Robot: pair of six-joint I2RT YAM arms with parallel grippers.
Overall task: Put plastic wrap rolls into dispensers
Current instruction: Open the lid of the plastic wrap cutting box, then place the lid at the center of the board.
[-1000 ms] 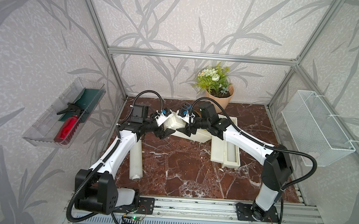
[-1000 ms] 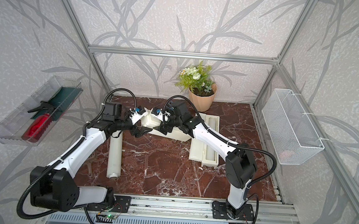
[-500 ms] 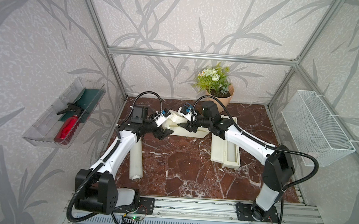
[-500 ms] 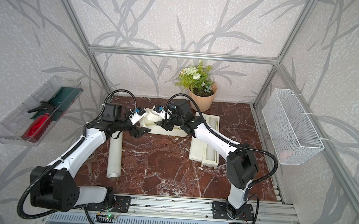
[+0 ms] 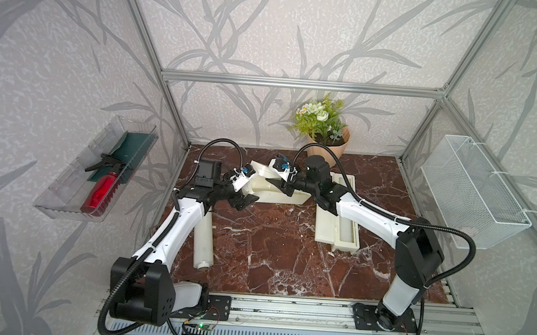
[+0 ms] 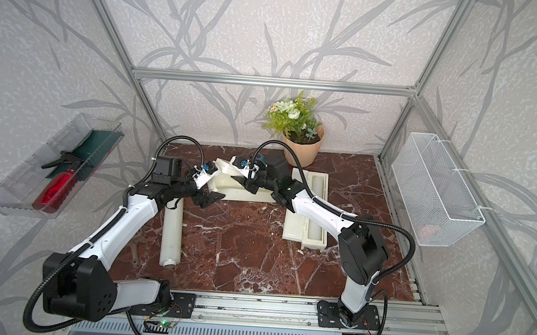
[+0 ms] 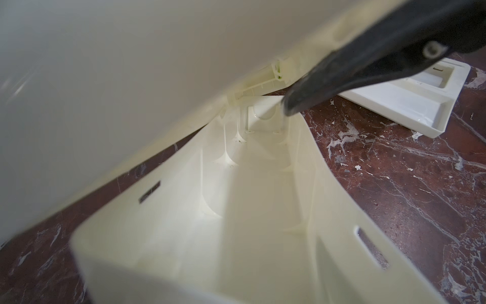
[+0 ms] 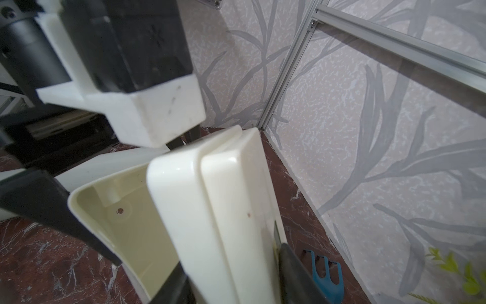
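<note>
On the table, the filled dispenser lies open at the right, the empty dispenser stands at the back, and the loose roll lies well apart at the left. The raised lid of the empty one sits between the right fingers, which are partly closed around it. I cannot tell if they pinch it, so it may slip and fall shut. The left fingers gape wide on the box, most likely holding it.
</note>
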